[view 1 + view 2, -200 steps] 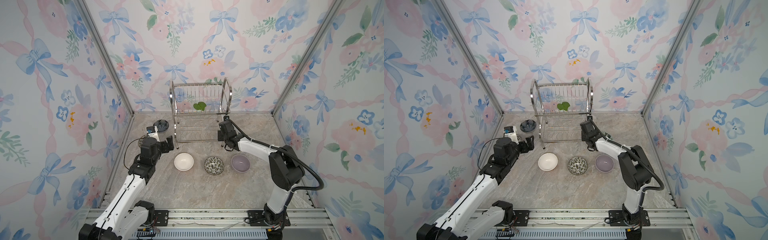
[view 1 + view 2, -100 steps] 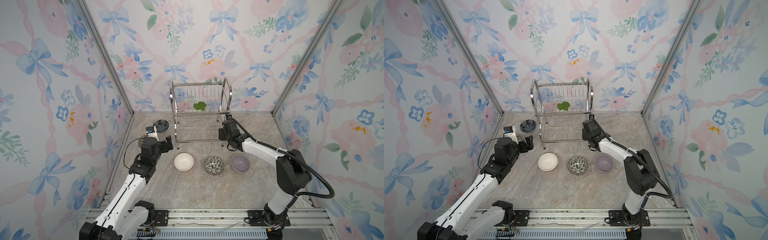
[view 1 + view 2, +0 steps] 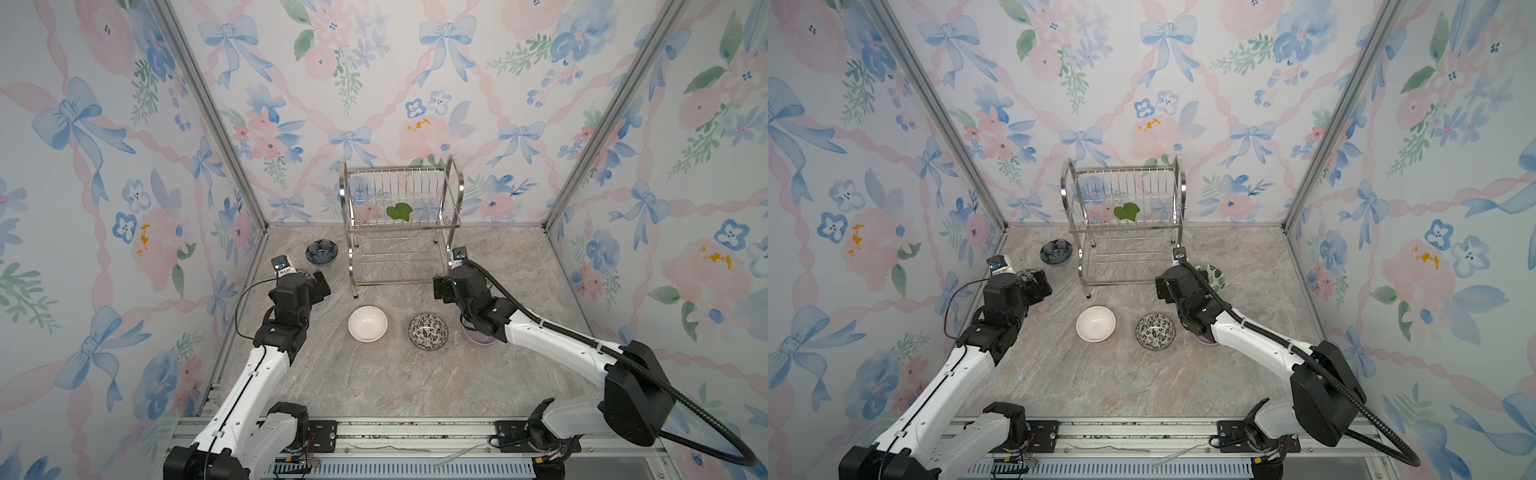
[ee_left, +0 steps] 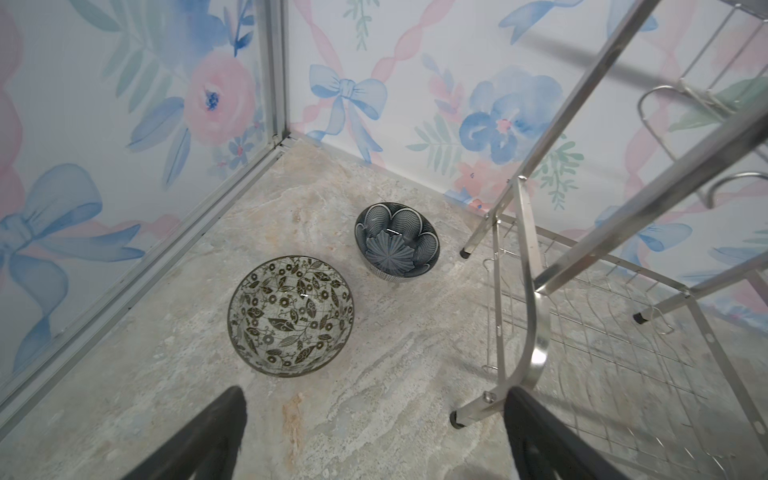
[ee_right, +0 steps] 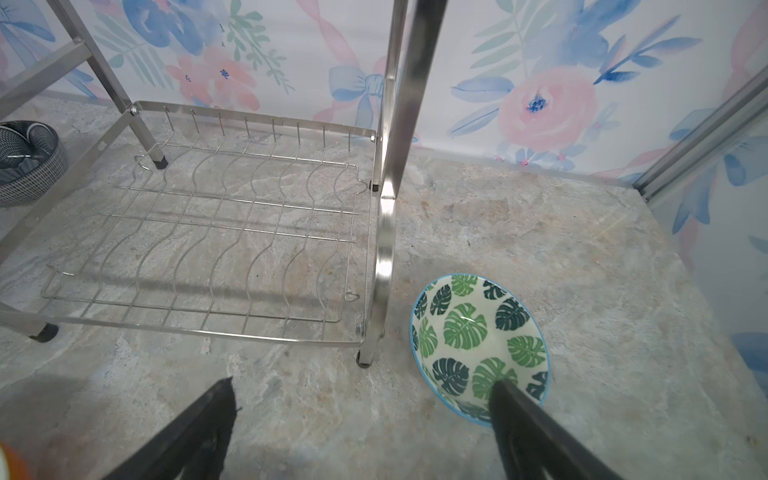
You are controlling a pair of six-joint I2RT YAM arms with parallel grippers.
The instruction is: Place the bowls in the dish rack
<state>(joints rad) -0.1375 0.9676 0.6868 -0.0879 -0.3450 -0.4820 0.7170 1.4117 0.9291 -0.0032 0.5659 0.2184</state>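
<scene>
We see the black left gripper [image 4: 374, 401] and the black right gripper [image 5: 365, 386] both spread wide and empty; the green-leaf-patterned round ceramic bowl [image 5: 469, 328] sits on the grey marble tabletop [image 5: 540, 232], just beside the shiny steel wire dish rack [image 5: 384, 249]

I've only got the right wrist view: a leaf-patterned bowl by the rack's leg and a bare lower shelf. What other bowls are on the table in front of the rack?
Observer: Three in a row in both top views: a white bowl, a black-and-white floral bowl and a lavender bowl, mostly hidden under the right arm.
Operator: Anything on the upper tier of the dish rack?
Observer: No bowl, only a green leaf-shaped piece.
Operator: Where is the left hand?
Observer: Open, just short of a second floral bowl to the left of the rack.
</scene>
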